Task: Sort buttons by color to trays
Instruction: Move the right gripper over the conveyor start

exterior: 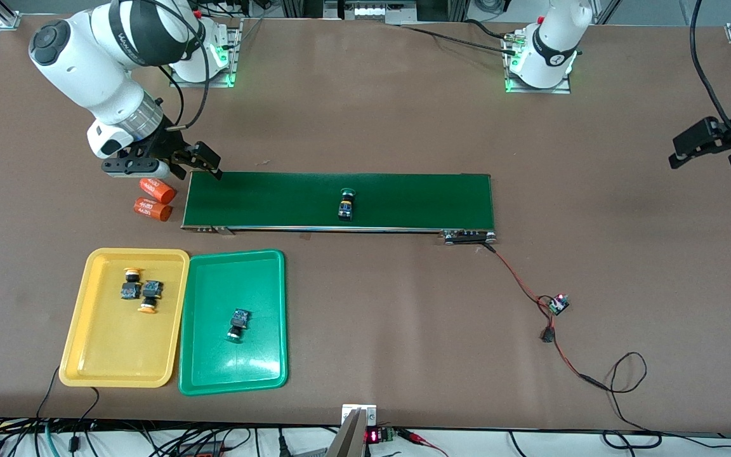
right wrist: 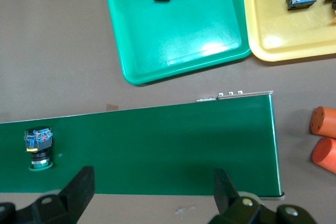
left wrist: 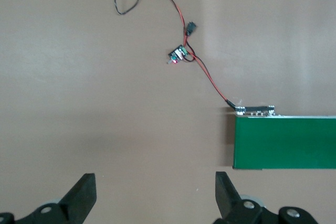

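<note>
A green-capped button [exterior: 346, 204] lies on its side mid-belt; it also shows in the right wrist view [right wrist: 38, 148]. Another green-capped button [exterior: 238, 324] lies in the green tray [exterior: 257, 365]. Two yellow-capped buttons [exterior: 130, 284] [exterior: 150, 296] lie in the yellow tray [exterior: 105, 358]. My right gripper [exterior: 169, 166] is open and empty, over the belt's farther edge at the right arm's end [right wrist: 152, 182]. My left gripper [exterior: 714, 143] is open and empty, waiting over bare table past the belt's left-arm end [left wrist: 156, 184].
The long dark-green conveyor belt [exterior: 416, 200] crosses the middle of the table. Two orange cylinders [exterior: 157, 189] [exterior: 152, 209] lie just off its right-arm end, under my right gripper. A small circuit board [exterior: 558, 304] with red and black wires lies toward the left arm's end.
</note>
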Robot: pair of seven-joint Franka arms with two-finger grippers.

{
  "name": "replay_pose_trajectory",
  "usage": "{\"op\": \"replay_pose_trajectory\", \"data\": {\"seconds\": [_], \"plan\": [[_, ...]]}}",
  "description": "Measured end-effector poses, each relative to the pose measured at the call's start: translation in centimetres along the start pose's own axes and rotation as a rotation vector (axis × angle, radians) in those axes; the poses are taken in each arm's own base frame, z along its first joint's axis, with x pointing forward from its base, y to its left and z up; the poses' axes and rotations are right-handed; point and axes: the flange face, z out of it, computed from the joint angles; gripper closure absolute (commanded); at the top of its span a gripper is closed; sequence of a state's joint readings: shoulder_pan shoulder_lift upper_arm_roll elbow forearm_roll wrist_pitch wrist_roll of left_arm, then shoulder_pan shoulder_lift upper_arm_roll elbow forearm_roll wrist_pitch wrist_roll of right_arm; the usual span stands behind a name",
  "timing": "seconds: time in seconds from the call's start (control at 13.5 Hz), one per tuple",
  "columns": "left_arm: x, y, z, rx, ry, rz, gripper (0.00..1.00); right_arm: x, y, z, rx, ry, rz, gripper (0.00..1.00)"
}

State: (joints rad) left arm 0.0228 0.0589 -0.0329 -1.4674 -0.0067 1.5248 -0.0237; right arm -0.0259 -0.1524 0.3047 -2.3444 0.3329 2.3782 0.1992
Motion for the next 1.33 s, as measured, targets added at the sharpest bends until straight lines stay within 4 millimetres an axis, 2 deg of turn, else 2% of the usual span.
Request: {"op": "replay_pose_trajectory", "data": {"seconds": [0.22,0.37,0.74,1.11,1.33], "plan": [[2.3,0.6,3.8,-0.005,-0.039,0.010,0.00,0.1,-0.4,1.4,0.004,0.003,-0.008,0.00],[3.6,0.5,5.4,-0.008,-0.033,0.008,0.00,0.0,-1.0,2.3,0.008,0.007,-0.018,0.00],[3.7,-0.2,4.2,-0.008,-0.002,-0.004,0.00,-0.1,-1.6,4.0,0.065,-0.010,0.040,0.00],[5.9,0.6,5.8,-0.014,0.052,0.009,0.00,-0.4,-2.3,4.9,0.087,-0.018,0.053,0.00],[6.3,0.3,6.2,-0.014,0.050,0.000,0.00,-1.2,-3.7,5.6,0.085,-0.035,0.020,0.00]]}}
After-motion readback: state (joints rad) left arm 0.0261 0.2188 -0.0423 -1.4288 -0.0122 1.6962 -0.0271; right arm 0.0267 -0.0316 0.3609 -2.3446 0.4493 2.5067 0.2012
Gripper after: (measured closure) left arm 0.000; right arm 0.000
